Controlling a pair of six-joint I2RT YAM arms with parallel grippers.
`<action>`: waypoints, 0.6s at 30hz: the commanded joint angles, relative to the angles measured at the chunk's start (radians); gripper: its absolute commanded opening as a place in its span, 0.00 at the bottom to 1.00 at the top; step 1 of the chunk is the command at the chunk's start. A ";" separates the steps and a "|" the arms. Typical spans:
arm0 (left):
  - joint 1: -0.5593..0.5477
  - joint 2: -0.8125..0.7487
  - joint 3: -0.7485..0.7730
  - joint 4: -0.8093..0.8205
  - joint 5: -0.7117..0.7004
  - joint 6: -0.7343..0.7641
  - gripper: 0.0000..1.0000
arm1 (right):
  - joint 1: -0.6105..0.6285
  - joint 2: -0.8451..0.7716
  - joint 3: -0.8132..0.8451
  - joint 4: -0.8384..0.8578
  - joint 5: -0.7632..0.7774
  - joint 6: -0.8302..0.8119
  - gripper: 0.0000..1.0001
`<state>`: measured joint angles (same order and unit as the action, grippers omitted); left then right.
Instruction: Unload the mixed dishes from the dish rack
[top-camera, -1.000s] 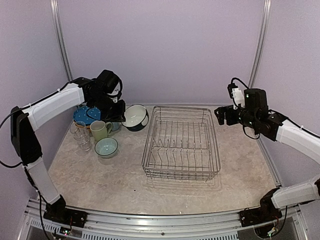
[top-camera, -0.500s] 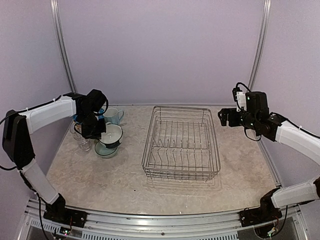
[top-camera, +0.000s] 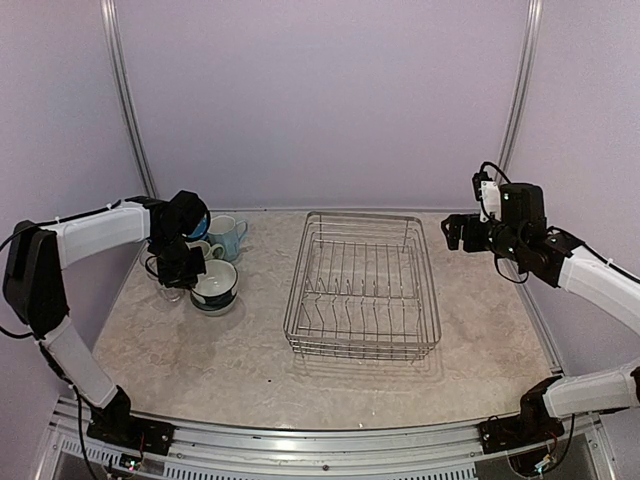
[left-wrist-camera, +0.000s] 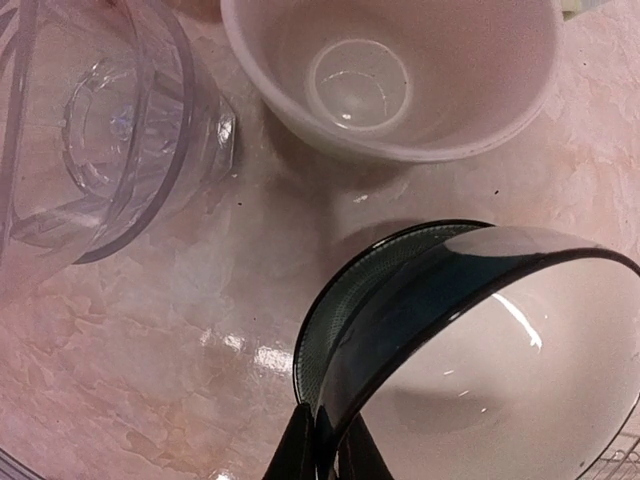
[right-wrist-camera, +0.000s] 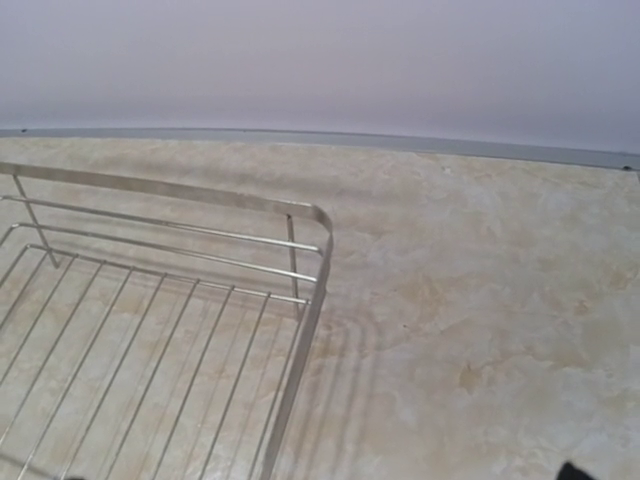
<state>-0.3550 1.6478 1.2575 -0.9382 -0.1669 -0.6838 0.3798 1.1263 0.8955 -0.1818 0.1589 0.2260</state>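
The dish rack is a silver wire basket in the middle of the table with no dishes in it; its far corner shows in the right wrist view. My left gripper is shut on the rim of a white bowl with a dark outside. That bowl rests tilted in a second, dark-rimmed bowl. Beside them stand a clear glass, a pale mug and a light blue mug. My right gripper hangs open to the right of the rack, holding nothing.
A blue plate lies behind the left gripper near the back wall. The unloaded dishes are clustered tightly at the table's left side. Metal frame posts rise at both back corners.
My left arm carried the white bowl from beside the rack leftward and down onto the other bowl. The right arm drifted slightly to the right.
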 joint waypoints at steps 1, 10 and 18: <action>0.006 -0.021 -0.002 0.046 -0.020 -0.019 0.13 | -0.013 -0.024 -0.014 -0.005 0.013 -0.008 1.00; 0.004 -0.081 -0.009 0.019 -0.031 -0.014 0.29 | -0.013 -0.074 -0.031 0.002 0.050 -0.016 1.00; 0.005 -0.216 0.044 -0.010 -0.040 0.029 0.62 | -0.013 -0.142 0.001 -0.046 0.122 -0.040 1.00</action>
<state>-0.3538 1.5047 1.2625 -0.9287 -0.1894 -0.6827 0.3767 1.0344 0.8825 -0.1894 0.2276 0.2073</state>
